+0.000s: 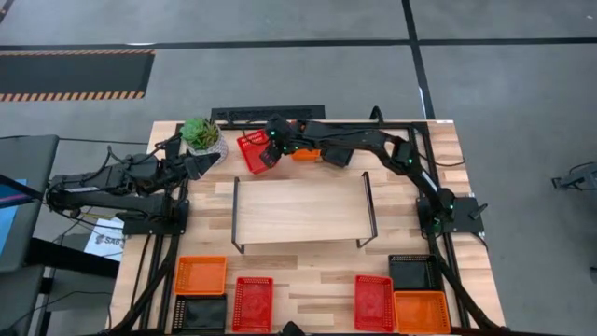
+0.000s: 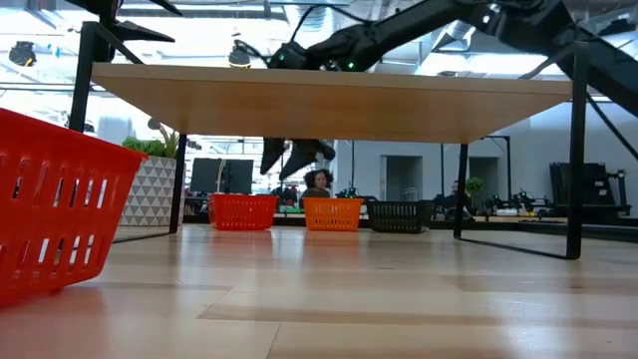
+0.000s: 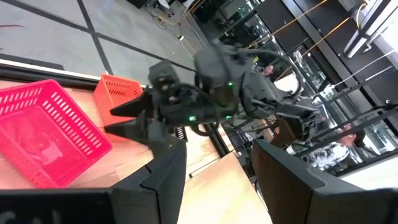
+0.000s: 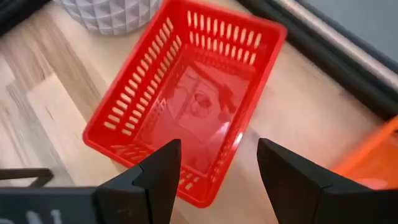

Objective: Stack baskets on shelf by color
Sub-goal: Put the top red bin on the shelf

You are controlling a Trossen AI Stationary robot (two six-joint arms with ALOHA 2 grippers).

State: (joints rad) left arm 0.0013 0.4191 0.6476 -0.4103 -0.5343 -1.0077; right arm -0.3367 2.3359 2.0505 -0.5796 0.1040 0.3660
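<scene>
Landmark: the shelf (image 1: 300, 207), its board bare, nothing stacked on it as yet. On the near side of the shelf lie 6 baskets, all empty as far as can be seen: an orange basket (image 1: 201, 274), a black basket (image 1: 201, 313) and a red basket (image 1: 253, 303) toward the left end, then a second red basket (image 1: 373, 301), a second black one (image 1: 414, 272) and a second orange one (image 1: 422, 311) toward the right end. Level with the shelf's left end, the left gripper (image 1: 213, 163) waits with its fingers apart, holding nothing, beside the plant pot (image 1: 203, 136). Behind the shelf's far edge, left of centre, sits the red target basket (image 4: 186, 99), empty, upright, mouth up, just beside the pot. The right gripper (image 4: 217, 163) hangs directly over this basket's nearer rim, jaws spread and gripping nothing; the basket lies straight ahead of and below the claw. In the right wrist view its long axis runs roughly away from the fingers, skewed somewhat, so the spread fingers bracket part of a long side wall. Judgement: the right arm is the one placed for the pick; a short descent onto that rim is what the grasp calls for. Just right of the target, also behind the shelf, an orange far basket (image 1: 305, 154) stands partly hidden under the right arm; contents cannot be told.
</scene>
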